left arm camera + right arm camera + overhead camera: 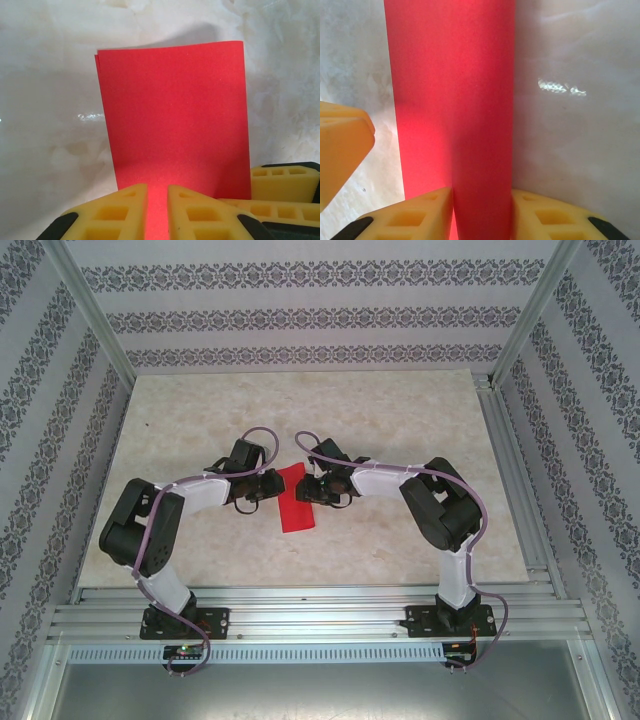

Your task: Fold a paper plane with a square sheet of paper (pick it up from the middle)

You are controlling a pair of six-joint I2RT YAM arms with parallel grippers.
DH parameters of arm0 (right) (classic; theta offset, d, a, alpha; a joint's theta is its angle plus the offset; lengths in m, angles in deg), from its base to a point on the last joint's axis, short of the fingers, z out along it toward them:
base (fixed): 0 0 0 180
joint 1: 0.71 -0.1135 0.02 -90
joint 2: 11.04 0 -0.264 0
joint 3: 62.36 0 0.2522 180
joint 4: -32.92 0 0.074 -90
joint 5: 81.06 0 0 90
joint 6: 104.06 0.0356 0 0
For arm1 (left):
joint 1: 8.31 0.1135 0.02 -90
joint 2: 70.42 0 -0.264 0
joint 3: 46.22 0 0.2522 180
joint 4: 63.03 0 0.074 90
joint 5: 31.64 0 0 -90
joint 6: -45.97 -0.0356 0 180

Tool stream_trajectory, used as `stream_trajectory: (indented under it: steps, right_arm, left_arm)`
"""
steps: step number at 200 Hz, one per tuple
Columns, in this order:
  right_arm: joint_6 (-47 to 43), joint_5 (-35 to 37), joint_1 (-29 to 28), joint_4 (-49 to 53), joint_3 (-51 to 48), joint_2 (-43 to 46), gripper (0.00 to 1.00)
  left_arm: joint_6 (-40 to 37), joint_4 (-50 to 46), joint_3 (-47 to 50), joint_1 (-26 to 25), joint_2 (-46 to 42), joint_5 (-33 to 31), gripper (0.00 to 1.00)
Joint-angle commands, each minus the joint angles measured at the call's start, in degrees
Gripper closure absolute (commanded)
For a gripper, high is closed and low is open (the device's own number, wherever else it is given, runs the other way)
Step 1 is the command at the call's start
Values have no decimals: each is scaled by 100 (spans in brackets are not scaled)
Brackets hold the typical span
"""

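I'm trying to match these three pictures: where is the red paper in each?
Top external: red paper near the picture's centre.
Left wrist: red paper fills the centre, reaching the bottom edge.
Right wrist: red paper as a tall band, left of centre.
Shared landmark: pale marbled tabletop beneath it.

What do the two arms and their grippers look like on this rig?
The left arm and right arm have black joint housings and white link covers, with a lilac cable running along each. The left gripper and right gripper carry yellow fingers with rectangular cut-outs, on black mounts.
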Motion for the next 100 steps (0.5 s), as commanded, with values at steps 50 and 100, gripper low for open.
stream_trajectory:
  steps: [50,100]
  right_arm:
    - [-137,347,-182,143,-13,-628,65]
    - [-187,371,-196,174,-11,-678,65]
  left_arm:
    - [18,248,-142,-90,195,289,82]
    - [25,257,-140,-104,273,288,86]
